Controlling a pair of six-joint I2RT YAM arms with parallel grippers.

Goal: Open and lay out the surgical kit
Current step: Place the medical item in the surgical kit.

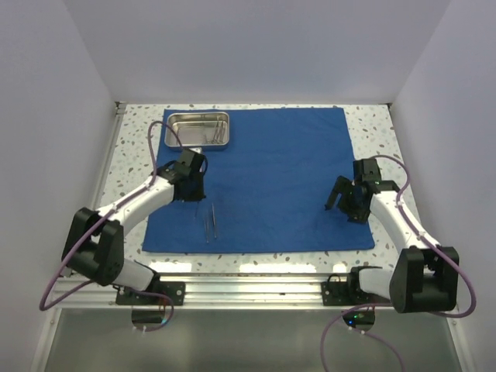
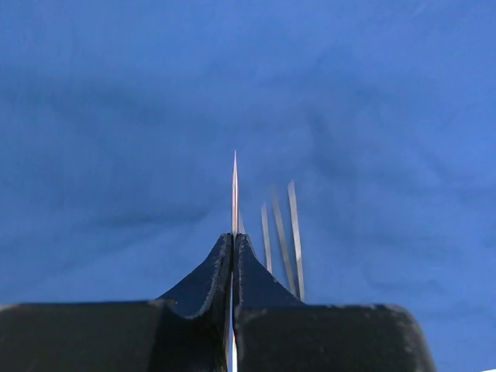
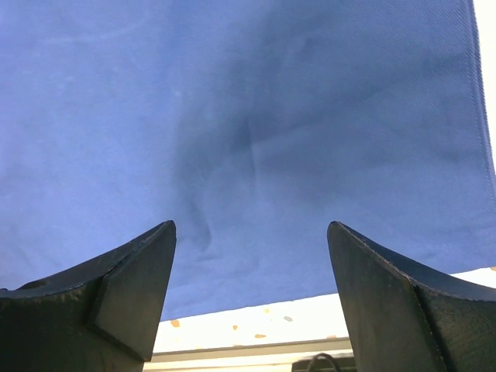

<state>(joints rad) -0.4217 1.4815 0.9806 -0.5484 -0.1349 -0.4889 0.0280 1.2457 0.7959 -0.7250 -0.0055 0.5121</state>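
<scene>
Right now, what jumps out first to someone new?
The blue cloth lies spread flat, the tray on its far left corner. The left fingers are shut on a thin steel tool, with other tools lying on the cloth beside. The right fingers are open over the cloth's near right edge.

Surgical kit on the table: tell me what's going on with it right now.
The blue cloth lies spread flat, with the steel tray on its far left corner. The left gripper has its fingers shut on a thin steel tool over the cloth, beside other thin tools already laid out there. The right gripper hangs open and empty over the cloth's right side.
</scene>
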